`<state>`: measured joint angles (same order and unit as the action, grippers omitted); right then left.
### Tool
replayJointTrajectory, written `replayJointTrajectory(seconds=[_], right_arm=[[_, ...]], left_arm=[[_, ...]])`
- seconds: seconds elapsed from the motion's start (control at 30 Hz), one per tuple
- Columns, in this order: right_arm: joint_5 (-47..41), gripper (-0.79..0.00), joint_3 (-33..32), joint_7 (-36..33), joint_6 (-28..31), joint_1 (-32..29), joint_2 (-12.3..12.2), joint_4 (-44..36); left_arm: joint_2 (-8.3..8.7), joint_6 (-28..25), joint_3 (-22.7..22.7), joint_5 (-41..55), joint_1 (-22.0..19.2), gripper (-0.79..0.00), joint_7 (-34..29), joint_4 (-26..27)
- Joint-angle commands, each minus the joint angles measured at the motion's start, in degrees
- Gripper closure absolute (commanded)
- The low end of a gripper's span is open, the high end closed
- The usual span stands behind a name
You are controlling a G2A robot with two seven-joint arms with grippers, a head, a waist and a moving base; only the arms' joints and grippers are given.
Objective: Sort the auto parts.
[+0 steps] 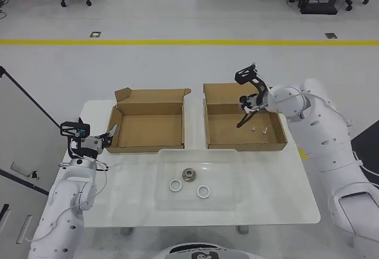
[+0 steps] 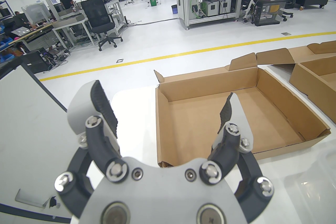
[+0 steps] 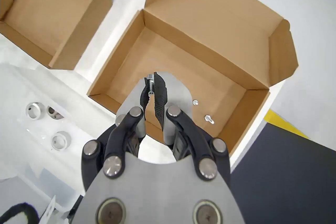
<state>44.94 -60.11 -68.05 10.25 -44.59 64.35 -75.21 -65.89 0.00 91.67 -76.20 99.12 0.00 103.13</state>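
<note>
Your bolt (image 3: 150, 83) is pinched between the pads of the right gripper (image 3: 151, 78), hanging over the floor of the right-hand box (image 3: 204, 51). The pads catch it close to their tips, so I judge it could slip early or swing out sideways. Let go from this height, it may bounce or roll into the two bolts (image 3: 194, 102) lying in that box. The left gripper (image 2: 164, 91) is spread and empty beside the other box (image 2: 275, 93).

Left hand (image 2: 162, 88) spread wide on a bent arm; right hand (image 3: 151, 77) pinched on a small bolt (image 3: 150, 83), arm stretched forward.
</note>
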Motion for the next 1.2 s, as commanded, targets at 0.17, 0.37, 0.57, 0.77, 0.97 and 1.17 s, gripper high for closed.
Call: replayJointTrajectory(seconds=[0.17, 0.37, 0.57, 0.77, 0.97, 1.17], right_arm=[[2.18, 0.0, 5.63, 0.53, 0.21, 2.31, 1.46, 7.91], [3.6, 0.0, 10.36, 2.62, 0.14, 4.43, 3.25, 15.12], [4.36, 0.0, 14.81, 3.99, 0.38, 6.53, 5.4, 21.58], [6.44, 0.0, 18.14, 5.35, -0.2, 8.3, 7.26, 27.01], [6.73, 0.0, 19.96, 6.32, -0.29, 9.44, 8.83, 31.25], [6.62, 0.0, 21.0, 6.93, -0.09, 10.41, 10.12, 34.97]], left_arm=[[0.0, 0.0, 0.0, 0.0, 0.0, -0.785, 0.0, 0.0], [0.0, 0.0, 0.0, 0.0, 0.0, -0.785, 0.0, 0.0], [0.0, 0.0, 0.0, 0.0, 0.0, -0.785, 0.0, 0.0], [0.0, 0.0, 0.0, 0.0, 0.0, -0.785, 0.0, 0.0], [0.0, 0.0, 0.0, 0.0, 0.0, -0.785, 0.0, 0.0], [0.0, 0.0, 0.0, 0.0, 0.0, -0.785, 0.0, 0.0]])
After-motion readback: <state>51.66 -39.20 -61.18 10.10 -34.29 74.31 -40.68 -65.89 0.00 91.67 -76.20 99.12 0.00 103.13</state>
